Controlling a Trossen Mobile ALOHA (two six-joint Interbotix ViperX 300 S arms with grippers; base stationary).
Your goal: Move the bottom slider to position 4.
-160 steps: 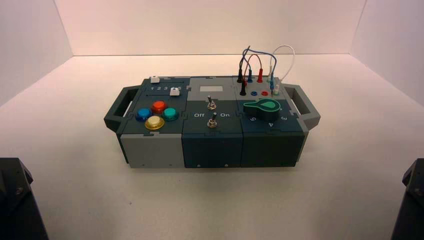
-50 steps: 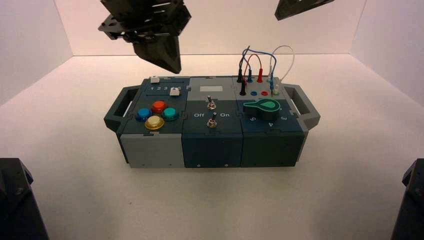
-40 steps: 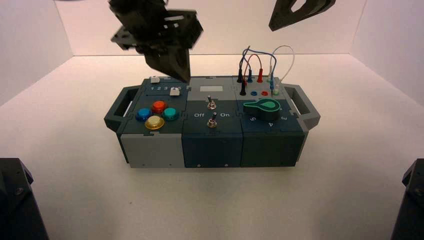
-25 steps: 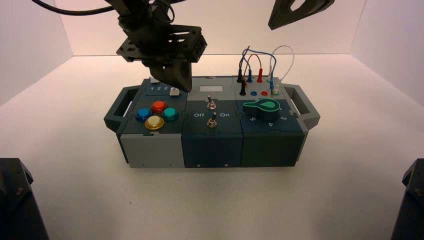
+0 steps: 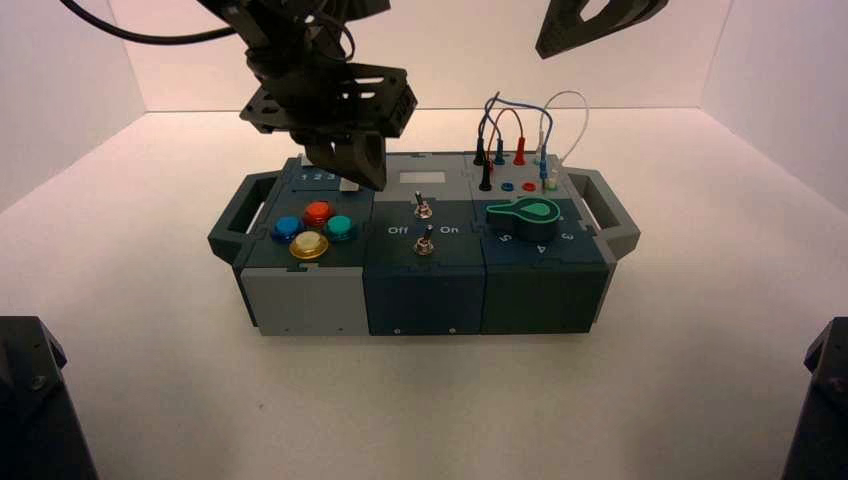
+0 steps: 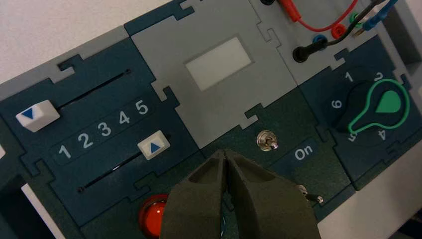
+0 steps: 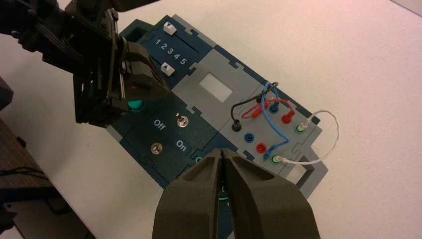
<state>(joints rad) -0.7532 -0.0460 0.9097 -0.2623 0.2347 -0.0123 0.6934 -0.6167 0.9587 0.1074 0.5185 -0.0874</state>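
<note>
The bottom slider (image 6: 153, 147) is a white cap with a blue triangle. It sits at the end of its slot below the digit 5 (image 6: 142, 107), just past position 4 (image 6: 124, 117). My left gripper (image 6: 225, 154) is shut and empty. It hovers just above the box beside that cap, between it and a toggle switch (image 6: 266, 141). In the high view the left gripper (image 5: 362, 176) covers most of the cap. The cap also shows in the right wrist view (image 7: 168, 69). My right gripper (image 7: 222, 152) is shut, held high over the box's right part (image 5: 590, 20).
The other white slider cap (image 6: 37, 115) sits by digit 1. Close by are the red button (image 6: 152, 219), the coloured buttons (image 5: 310, 228), two toggle switches (image 5: 424, 224), the green knob (image 5: 528, 214) and plugged wires (image 5: 520, 125). The box (image 5: 300, 300) has handles at both ends.
My left arm has come down from above and behind the box to just over the slider panel, now covering the bottom cap in the high view. My right gripper stays high.
</note>
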